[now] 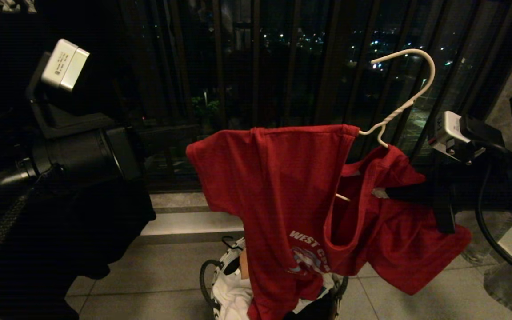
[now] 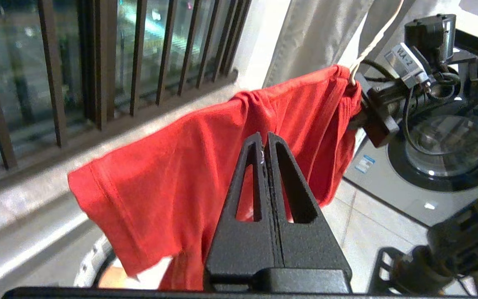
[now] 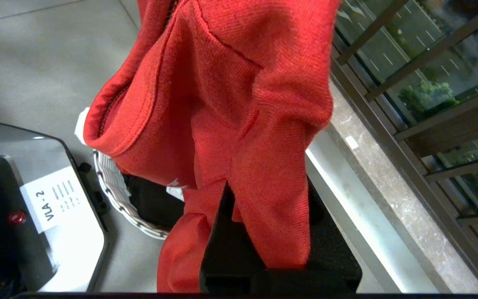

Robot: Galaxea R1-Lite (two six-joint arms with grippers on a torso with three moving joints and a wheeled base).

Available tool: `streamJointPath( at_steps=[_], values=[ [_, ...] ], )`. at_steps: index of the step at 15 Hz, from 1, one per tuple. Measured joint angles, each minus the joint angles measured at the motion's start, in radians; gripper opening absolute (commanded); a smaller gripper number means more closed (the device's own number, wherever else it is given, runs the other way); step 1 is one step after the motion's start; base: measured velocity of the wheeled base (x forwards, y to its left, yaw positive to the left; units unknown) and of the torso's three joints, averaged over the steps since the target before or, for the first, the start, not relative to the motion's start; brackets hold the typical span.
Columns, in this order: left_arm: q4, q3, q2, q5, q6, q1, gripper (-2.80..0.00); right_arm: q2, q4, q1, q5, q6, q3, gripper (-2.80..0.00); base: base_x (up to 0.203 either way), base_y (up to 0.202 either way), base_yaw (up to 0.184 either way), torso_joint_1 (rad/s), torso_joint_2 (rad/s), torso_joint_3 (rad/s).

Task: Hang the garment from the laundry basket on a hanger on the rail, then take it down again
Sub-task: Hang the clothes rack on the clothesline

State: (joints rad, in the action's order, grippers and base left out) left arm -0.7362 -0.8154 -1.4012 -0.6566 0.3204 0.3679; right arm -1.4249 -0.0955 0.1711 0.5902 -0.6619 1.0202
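Hanging: shirt (image 1: 282, 186) draped on hanger (image 1: 409, 100), held up over basket (image 1: 220, 284), clear of the floor.
Right gripper (image 1: 382, 193): fingers clamped together on the hanger and red cloth at the collar; fingertips buried in fabric, contact point itself not visible in the wrist view.
Left gripper (image 2: 266, 143): fingers pressed together, tips just in front of the shirt's back panel; can't tell if they pinch any cloth. In the head view the fingers are only faintly visible, dark against the dark window.
Hanger: thin white wire, twisted neck, curved hook sticking up free beyond the right fingers; shoulders hidden inside the shirt, one short bit of wire shows through the neck opening.
Shirt: red knit, short sleeves, ribbed collar sagging open below the right fingers; white "WEST CO…" print partly folded under, graphic half hidden.
Basket: round, woven, white with dark pattern, black loop handle; below the shirt hem, mostly covered by it. White cloth (image 1: 231, 298) and something black inside, hard to make out.
Background: dark vertical bars (image 1: 220, 66), night lights behind, tile floor (image 1: 158, 275).
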Motion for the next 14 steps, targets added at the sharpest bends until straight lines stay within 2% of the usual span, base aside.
streamJointPath(
  at_steps=[3, 9, 14],
  values=[
    [0.137, -0.047, 0.02, -0.001, 0.019, 0.002, -2.8, 0.0, 0.0, 0.001, 0.0, 0.0, 0.0, -2.8, 0.0, 0.0, 0.0, 0.0, 0.0, 0.0],
    [0.164, -0.088, 0.051, 0.004, 0.095, 0.006, -2.8, 0.0, 0.0, 0.002, 0.0, 0.001, 0.001, -2.8, 0.0, 0.0, 0.0, 0.0, 0.0, 0.0],
    [0.425, -0.205, 0.088, 0.004, 0.136, 0.013, -2.8, 0.0, 0.007, 0.018, 0.0, 0.043, 0.009, -2.8, 0.0, 0.0, 0.0, 0.0, 0.0, 0.0]
  ],
)
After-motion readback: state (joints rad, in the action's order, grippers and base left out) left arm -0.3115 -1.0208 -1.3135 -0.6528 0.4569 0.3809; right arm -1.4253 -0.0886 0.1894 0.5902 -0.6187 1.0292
